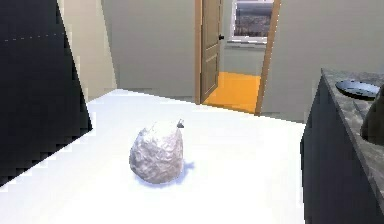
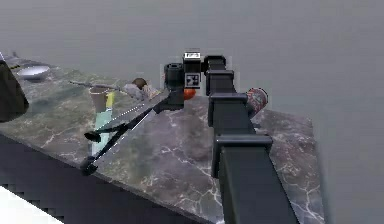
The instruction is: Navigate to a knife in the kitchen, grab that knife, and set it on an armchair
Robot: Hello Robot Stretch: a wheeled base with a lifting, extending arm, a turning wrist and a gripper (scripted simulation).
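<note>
Claw (image 2: 112, 128) sits amid clutter on the marble counter (image 2: 190, 150); I cannot tell whether it holds anything. A pale strip (image 2: 99, 143), perhaps the knife, lies right by its fingers. A careless move could topple the cup (image 2: 100, 97) at eleven o'clock or skid the strip away.

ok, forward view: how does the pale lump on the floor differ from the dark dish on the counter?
Colour: the lump is pale grey-white, the dish dark. Shape: the lump is a crumpled ball, the dish flat and round. Place: the lump lies on the white floor, the dish on the dark counter at the right edge. Both rest on flat surfaces.
</note>
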